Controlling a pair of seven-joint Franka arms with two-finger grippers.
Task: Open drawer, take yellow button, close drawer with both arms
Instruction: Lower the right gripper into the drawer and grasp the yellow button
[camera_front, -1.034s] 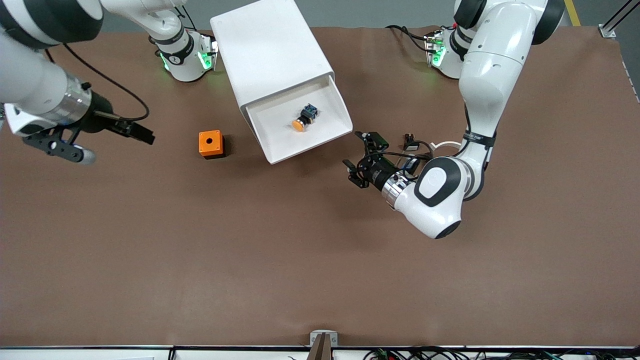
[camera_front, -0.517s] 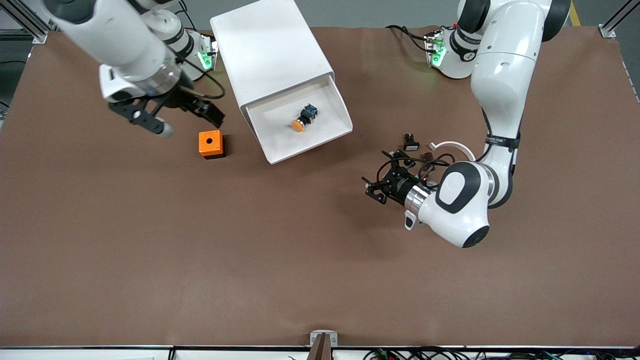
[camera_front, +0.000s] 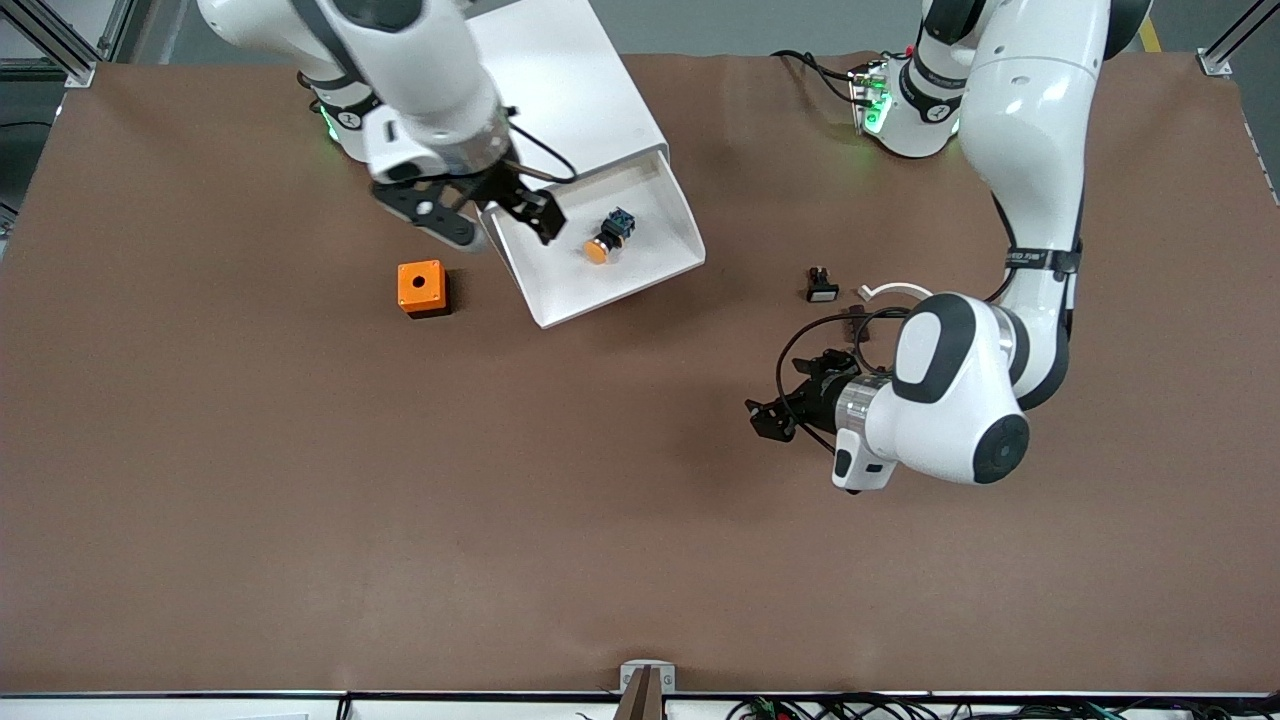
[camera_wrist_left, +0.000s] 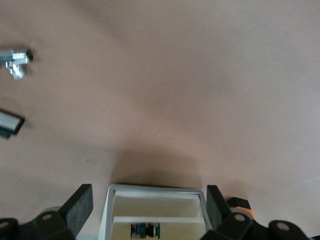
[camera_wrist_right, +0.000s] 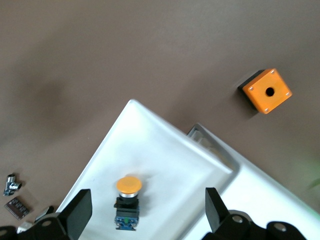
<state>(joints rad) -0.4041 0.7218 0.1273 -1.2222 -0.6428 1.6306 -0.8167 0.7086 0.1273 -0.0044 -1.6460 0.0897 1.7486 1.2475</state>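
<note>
Now round-capped button (camera_front: 605, 238) in smooth drawer (camera_front: 560, 291)

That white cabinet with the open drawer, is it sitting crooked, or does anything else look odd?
Yes: the cabinet stands askew to the table's edges, its pulled-out drawer angled toward the left arm's end. The button lies on its side in the drawer. Nothing looks spilled or broken.

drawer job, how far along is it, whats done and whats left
Done: the drawer is pulled out of the cabinet, and the button lies inside it. In hand: the right gripper, open and empty, hangs over the drawer's edge beside the button. The left gripper, open, waits over bare table. Left: grasp and lift the button, then close the drawer.
</note>
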